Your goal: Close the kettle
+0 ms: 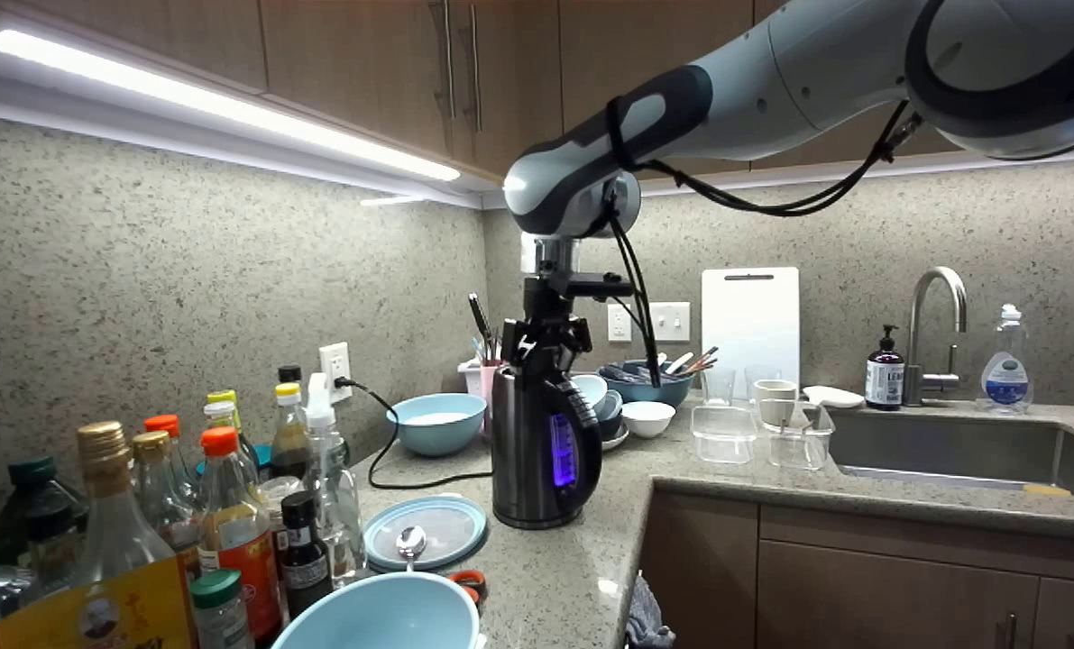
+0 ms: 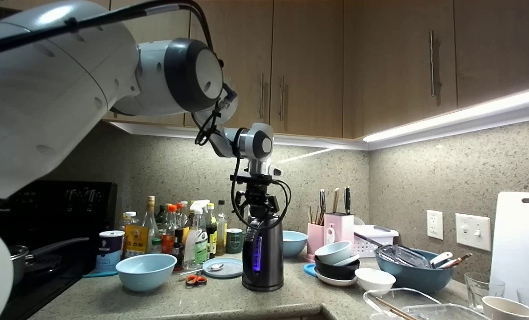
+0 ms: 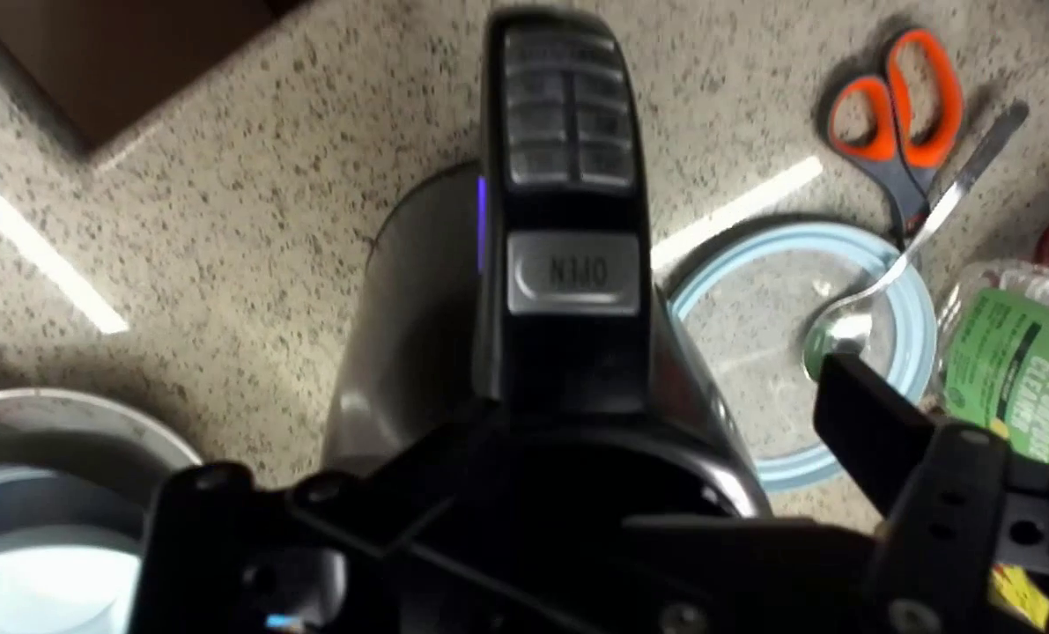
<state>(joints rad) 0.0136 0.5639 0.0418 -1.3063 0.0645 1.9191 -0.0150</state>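
Pointing straight down, the gripper (image 1: 546, 350) sits right at the top of the kettle (image 1: 520, 451), its fingers (image 3: 868, 427) standing wide apart. Whether they touch the kettle I cannot tell; the lid beneath them is dark and mostly covered, so how it lies is unclear. The kettle stands upright on the counter (image 1: 546, 586) directly under the gripper, a purple glow (image 1: 562, 451) on its side. In the wrist view its handle (image 3: 568, 210) juts out from under the fingers, bearing a button (image 3: 572, 273) marked OPEN and, farther from the gripper, rows of smaller keys (image 3: 537, 123).

To one side of the gripper and below it, a blue-rimmed disc (image 3: 727, 414) lies on the counter near the kettle, with a spoon (image 3: 907, 258) resting partly on it and scissors (image 3: 903, 176) just beside. Farther from the gripper that way are a blue bowl (image 2: 146, 278) and a crowd of bottles (image 1: 230, 505), a spray bottle (image 2: 200, 240) among them. On the gripper's opposite side are stacked bowls (image 2: 333, 254) near the kettle, then a utensil bowl (image 2: 417, 278) and, well apart from the gripper, a white board (image 1: 750, 342) and the sink (image 1: 947, 442). In an exterior view a cord (image 1: 446, 488) runs from a wall outlet (image 1: 335, 361) down below the gripper's level, to where the kettle hides it.
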